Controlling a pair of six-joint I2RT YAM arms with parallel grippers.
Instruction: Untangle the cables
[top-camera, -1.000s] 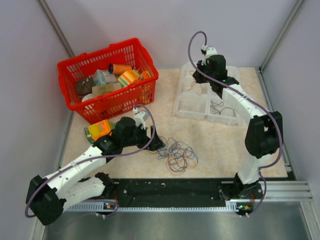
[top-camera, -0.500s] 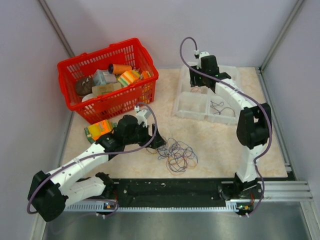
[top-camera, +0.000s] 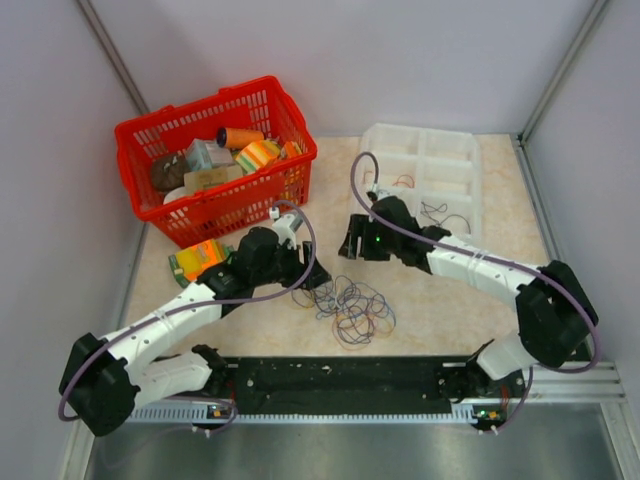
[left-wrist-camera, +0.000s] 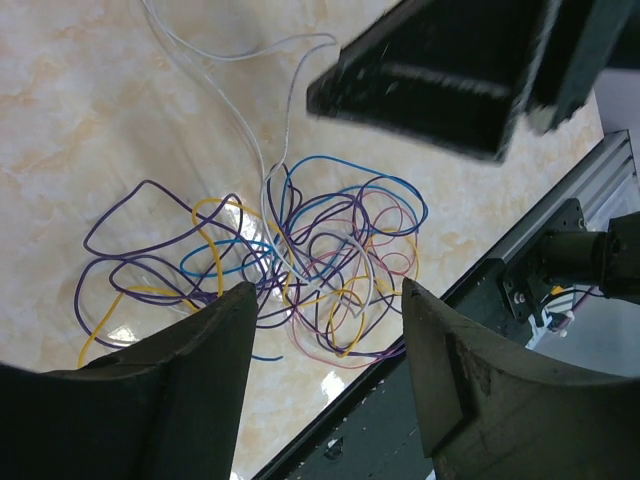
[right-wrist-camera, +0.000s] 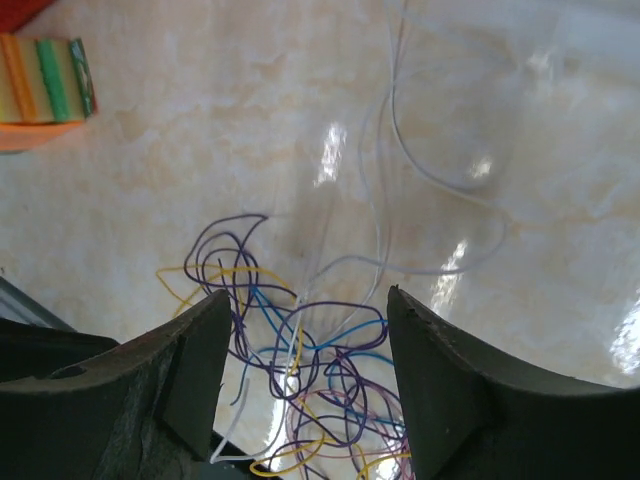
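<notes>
Tangled cables lie on desk near its front edge. Left claw released, empty, just left of the pile. Right claw released, empty, behind the pile, near white tray.

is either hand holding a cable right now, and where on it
Nothing is held: the left hand and right hand are open and empty, with the cables lying loose below them.

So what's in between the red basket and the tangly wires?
The left fingers and their black wrist sit between the red basket and the cables; the top view shows it. A striped box lies just beside them.
</notes>
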